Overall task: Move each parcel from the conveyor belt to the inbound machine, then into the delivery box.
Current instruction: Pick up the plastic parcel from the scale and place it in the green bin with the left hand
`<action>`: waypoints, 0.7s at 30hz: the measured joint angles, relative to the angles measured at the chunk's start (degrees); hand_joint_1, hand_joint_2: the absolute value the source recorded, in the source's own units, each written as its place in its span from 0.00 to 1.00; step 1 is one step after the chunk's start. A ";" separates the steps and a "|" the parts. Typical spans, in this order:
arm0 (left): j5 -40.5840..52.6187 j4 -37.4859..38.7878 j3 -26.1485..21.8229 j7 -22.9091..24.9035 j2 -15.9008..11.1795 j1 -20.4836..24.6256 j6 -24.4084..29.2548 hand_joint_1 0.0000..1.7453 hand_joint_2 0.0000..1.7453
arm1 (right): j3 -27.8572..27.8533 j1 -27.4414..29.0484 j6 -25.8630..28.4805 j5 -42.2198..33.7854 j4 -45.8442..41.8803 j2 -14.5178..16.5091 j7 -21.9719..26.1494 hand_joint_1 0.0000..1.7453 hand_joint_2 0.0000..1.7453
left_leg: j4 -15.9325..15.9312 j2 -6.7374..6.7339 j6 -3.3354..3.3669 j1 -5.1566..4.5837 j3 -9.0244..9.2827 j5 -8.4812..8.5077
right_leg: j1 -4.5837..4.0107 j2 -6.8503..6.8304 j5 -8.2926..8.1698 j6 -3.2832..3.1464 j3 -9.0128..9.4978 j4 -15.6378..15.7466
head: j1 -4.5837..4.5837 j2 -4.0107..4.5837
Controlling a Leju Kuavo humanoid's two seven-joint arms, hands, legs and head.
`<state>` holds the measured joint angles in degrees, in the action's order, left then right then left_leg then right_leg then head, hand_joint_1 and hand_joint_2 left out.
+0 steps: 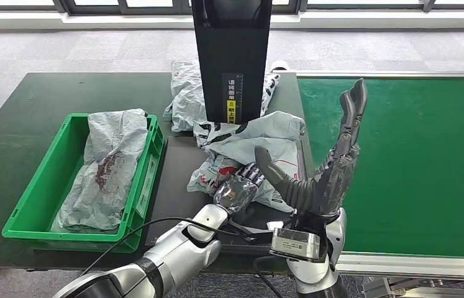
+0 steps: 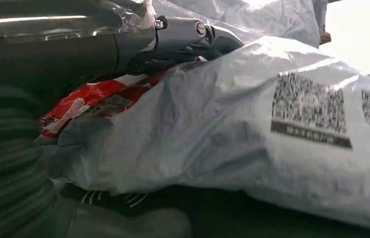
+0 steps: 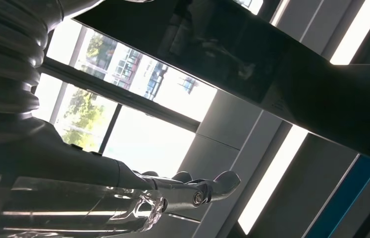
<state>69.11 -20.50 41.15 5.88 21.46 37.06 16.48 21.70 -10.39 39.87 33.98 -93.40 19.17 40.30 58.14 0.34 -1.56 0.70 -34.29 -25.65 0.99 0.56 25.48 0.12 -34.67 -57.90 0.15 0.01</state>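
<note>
From the head view, the left hand (image 1: 236,189) lies on the near edge of a crumpled grey parcel (image 1: 251,152) that rests on the dark platform of the inbound machine (image 1: 179,186); its fingers curl onto the plastic, but whether they actually grasp it is hard to make out. The right hand (image 1: 332,164) stands upright just right of that parcel, fingers spread and holding nothing, and it covers the parcel's right edge. The machine's black upright panel (image 1: 232,56) hides part of a second parcel (image 1: 186,96) lying behind it. To the left, the green delivery box (image 1: 33,205) holds another grey parcel (image 1: 105,167). The green conveyor belt (image 1: 403,161) stretches along the right.

In the left wrist view, the grey parcel (image 2: 232,129) with its blurred printed label (image 2: 309,109) sits very close, a red-and-white patch (image 2: 86,101) showing under a fold; a finger (image 2: 183,32) rests along its surface, and the grip itself is hidden.

In the right wrist view, the right hand's fingers (image 3: 192,191) extend freely in the air before windows (image 3: 128,99) and the black panel (image 3: 252,64).
</note>
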 joint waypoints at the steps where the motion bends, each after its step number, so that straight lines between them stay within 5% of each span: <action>1: 0.39 0.17 0.33 0.27 -0.01 0.03 -0.36 1.00 1.00 | 0.00 0.01 0.00 0.07 -0.02 0.00 0.00 0.00 1.00 | 0.00 0.00 0.01 0.00 0.00 0.01 | 0.00 0.00 -0.01 0.00 0.00 0.00 | 0.00 0.00; 16: 3.00 0.93 3.27 3.41 0.01 0.84 0.77 1.00 1.00 | 0.00 0.09 0.00 -0.01 -0.93 -0.02 -0.02 0.00 1.00 | 0.00 0.00 0.04 0.00 0.00 0.04 | -0.01 0.00 -0.03 0.01 -0.01 0.00 | 0.00 0.00; 21: 5.87 1.53 3.70 6.04 -0.02 0.93 5.55 1.00 1.00 | 0.00 0.10 0.00 -0.31 -0.93 -0.04 -0.02 0.00 1.00 | 0.00 -0.01 0.04 0.00 0.00 0.04 | -0.01 0.00 -0.03 0.01 -0.02 0.00 | 0.00 0.01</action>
<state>74.98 -18.97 44.85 11.92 21.44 37.99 22.03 21.70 -10.29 39.87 33.67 -94.33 19.12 40.29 58.14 0.33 -1.52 0.70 -34.29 -25.61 0.99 0.56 25.44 0.13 -34.70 -57.91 0.15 0.01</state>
